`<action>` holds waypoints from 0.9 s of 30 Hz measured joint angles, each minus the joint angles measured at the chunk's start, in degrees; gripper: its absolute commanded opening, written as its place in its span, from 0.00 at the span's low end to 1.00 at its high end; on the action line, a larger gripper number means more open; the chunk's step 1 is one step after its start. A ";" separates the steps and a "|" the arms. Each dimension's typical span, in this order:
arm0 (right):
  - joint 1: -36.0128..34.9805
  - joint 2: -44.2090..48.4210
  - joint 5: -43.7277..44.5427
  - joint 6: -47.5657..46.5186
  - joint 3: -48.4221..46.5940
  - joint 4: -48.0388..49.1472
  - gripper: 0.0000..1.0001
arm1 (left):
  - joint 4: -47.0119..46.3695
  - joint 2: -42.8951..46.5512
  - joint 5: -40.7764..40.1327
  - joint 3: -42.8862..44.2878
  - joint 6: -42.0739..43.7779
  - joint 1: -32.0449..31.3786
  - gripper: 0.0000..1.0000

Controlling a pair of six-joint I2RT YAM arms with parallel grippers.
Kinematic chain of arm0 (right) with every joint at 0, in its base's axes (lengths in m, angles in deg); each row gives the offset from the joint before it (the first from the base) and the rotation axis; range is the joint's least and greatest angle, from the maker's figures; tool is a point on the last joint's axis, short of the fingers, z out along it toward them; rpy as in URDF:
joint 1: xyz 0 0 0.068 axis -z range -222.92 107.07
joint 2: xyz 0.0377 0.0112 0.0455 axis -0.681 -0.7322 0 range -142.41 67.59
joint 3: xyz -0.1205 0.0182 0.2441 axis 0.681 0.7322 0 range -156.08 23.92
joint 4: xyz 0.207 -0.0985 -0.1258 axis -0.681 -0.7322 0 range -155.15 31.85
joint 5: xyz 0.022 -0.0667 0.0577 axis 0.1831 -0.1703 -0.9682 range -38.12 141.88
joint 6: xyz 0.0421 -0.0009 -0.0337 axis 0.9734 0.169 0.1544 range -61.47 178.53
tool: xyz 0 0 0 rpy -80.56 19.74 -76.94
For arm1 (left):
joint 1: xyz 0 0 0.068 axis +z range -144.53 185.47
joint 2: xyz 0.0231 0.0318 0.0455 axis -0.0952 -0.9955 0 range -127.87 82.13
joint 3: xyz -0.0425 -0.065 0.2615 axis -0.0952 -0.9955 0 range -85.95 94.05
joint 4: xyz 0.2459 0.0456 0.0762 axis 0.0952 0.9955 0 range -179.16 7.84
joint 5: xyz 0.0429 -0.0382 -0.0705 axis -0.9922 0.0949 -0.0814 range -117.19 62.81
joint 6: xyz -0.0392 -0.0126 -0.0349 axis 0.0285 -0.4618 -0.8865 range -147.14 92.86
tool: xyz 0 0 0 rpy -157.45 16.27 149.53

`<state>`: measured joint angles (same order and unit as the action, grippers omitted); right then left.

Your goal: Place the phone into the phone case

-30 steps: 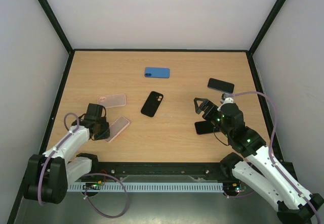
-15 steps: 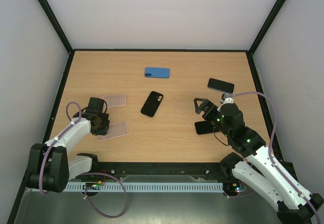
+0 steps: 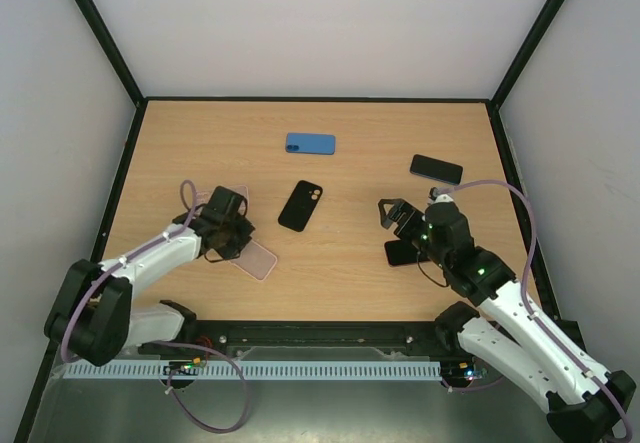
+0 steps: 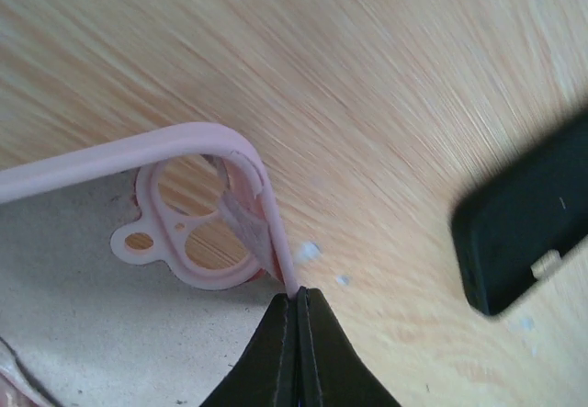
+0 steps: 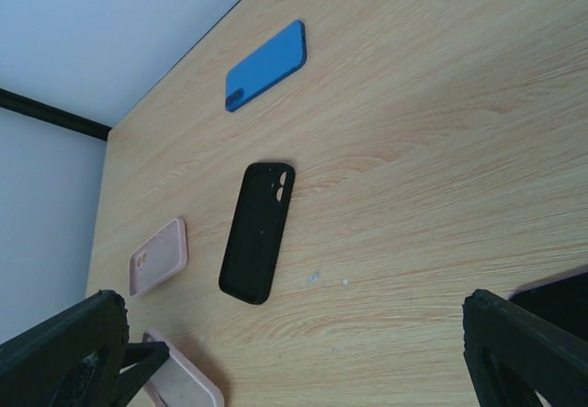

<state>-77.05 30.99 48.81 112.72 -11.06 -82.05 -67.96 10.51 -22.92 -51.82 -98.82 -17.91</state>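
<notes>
Bright even light, left wrist blurred

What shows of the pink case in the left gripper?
The pink case looks like soft, translucent plastic with a raised rim, rounded corners and a camera cutout with several holes. It is empty. The left gripper is shut on its rim beside that cutout. It is at the near left of the table; whether lifted is unclear.

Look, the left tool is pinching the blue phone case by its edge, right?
No. The left tool is pinching the pink phone case by its edge, as the left wrist view shows. The blue phone case lies apart, farther back on the table.
</notes>
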 measured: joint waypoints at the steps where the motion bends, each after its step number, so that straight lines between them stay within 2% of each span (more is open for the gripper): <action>1: 0.00 -0.13 -0.09 0.00 0.07 0.00 0.98 | -0.46 0.00 0.17 0.20 0.96 -1.33 0.02; 13: 0.00 -0.15 -2.67 -0.20 4.13 0.68 1.00 | -3.98 -6.38 3.30 9.09 14.86 -19.34 0.02; 17: 0.00 -0.26 -4.81 -0.07 6.73 2.49 0.97 | -5.49 -8.68 6.03 9.86 18.80 -22.62 0.03; 21: 0.00 -0.50 -6.34 0.11 8.41 3.32 0.97 | -7.21 -11.21 9.86 9.86 21.90 -22.91 0.15; 24: 0.00 -0.48 -6.75 0.07 8.50 3.72 0.96 | -7.98 -12.15 11.50 9.86 23.61 -22.91 0.28; 25: 0.00 -0.48 -7.10 0.02 8.50 4.02 0.95 | -8.70 -12.11 12.48 9.86 24.68 -22.95 0.35; 27: 0.00 -0.46 -7.34 -0.02 8.52 4.33 0.93 | -8.98 -12.07 12.70 9.81 25.05 -22.95 0.40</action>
<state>-77.05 30.53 41.47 112.70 -2.53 -77.72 -76.95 -1.55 -10.22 -42.01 -73.77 -40.86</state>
